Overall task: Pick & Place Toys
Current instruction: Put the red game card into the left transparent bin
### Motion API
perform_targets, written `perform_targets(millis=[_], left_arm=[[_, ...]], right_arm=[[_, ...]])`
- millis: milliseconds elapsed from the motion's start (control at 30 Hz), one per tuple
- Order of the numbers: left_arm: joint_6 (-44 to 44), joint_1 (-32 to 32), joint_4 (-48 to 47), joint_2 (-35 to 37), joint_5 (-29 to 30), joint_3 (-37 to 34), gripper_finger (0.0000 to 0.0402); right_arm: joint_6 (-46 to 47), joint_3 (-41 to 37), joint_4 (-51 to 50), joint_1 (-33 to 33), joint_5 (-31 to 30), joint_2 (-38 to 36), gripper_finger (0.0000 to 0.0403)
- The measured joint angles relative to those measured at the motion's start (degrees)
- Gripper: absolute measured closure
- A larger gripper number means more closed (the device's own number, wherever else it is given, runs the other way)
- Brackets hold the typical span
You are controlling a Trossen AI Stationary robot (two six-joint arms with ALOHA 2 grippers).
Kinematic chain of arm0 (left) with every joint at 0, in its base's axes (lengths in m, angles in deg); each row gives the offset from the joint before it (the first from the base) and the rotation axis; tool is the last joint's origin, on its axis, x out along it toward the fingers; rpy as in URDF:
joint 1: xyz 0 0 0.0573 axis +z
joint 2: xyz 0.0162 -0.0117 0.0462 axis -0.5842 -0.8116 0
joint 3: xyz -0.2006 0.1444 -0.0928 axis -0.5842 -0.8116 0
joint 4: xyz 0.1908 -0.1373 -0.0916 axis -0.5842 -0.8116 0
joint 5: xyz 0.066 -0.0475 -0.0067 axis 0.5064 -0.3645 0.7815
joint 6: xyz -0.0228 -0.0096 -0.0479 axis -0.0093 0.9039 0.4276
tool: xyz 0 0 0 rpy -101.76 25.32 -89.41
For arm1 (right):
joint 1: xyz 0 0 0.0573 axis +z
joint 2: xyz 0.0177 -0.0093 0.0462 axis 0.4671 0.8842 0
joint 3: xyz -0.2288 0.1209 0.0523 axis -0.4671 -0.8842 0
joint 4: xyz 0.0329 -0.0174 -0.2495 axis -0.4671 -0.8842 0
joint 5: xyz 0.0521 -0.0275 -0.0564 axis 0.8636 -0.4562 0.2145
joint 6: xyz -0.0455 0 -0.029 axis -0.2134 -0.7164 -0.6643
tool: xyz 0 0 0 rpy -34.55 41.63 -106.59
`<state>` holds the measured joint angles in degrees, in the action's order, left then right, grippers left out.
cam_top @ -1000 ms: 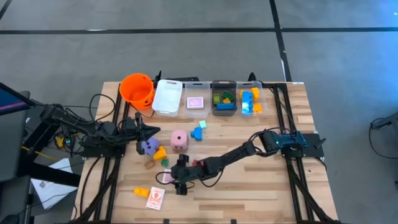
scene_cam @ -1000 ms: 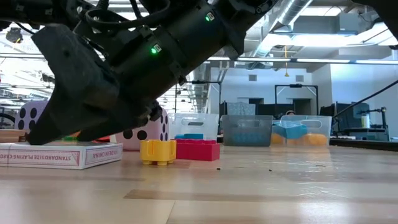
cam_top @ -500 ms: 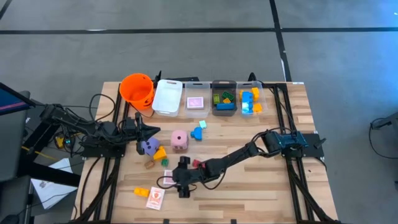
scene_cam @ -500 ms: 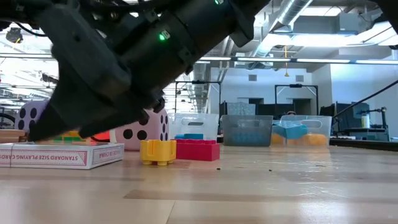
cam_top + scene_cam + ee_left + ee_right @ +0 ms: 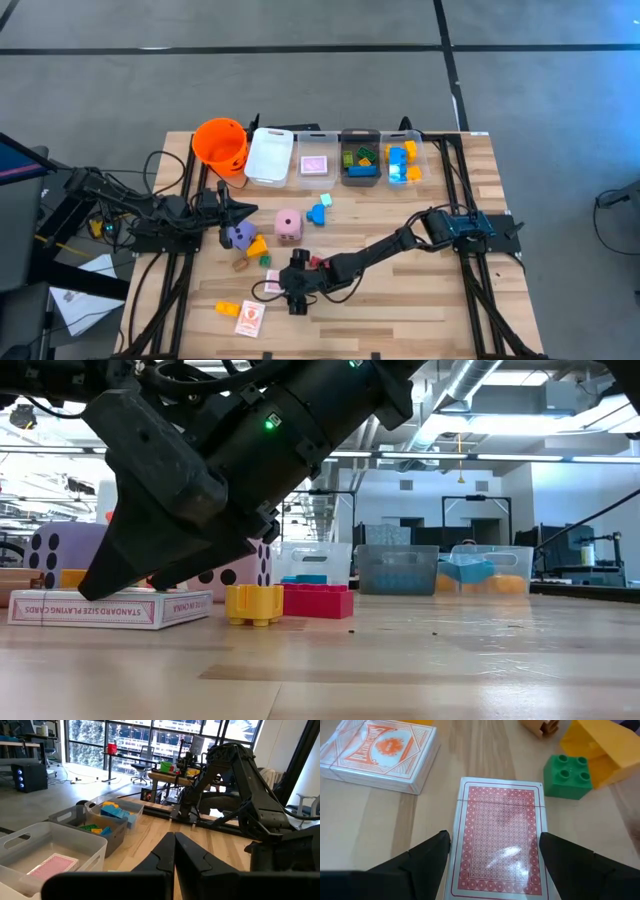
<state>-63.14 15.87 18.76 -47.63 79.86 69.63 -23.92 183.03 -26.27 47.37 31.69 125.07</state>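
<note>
The sorting looks partly done. Along the upper middle of the high view, one clear bin (image 5: 314, 162) holds a pink card deck, a grey bin (image 5: 359, 172) holds green and yellow bricks, and another clear bin (image 5: 403, 161) holds blue and yellow bricks. An orange bucket (image 5: 221, 145) and a white bin (image 5: 269, 155) stand to their left.

Much is left on the bench (image 5: 420, 300): a pink die (image 5: 288, 225), a purple die (image 5: 238, 236), a blue brick (image 5: 319, 211), yellow and green bricks, and an orange-backed deck (image 5: 380, 754) at lower left.

The right gripper (image 5: 490, 857) is low at centre frame, its jaws apart and straddling a red-backed card deck (image 5: 497, 835) without clamping it. The left gripper (image 5: 174, 851) waits at mid-left, jaws together.

In the low view the deck's box edge (image 5: 110, 610) reads "STANDARD SIZE PLAYING CARDS" and "IN CHINA".
</note>
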Motion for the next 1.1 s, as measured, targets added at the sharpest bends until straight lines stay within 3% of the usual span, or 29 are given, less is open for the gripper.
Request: perform_targets(millis=[367,1100], left_arm=[[0.0,0.0,0.0,0.0,0.0,0.0,0.0402],[0.0,0.0,0.01,0.0,0.01,0.0,0.0402]], right_arm=[[1.55,-0.13,1.26,-0.19,-1.72,0.17,0.0096],[3.1,-0.13,2.89,-0.48,3.1,0.2,0.0096]])
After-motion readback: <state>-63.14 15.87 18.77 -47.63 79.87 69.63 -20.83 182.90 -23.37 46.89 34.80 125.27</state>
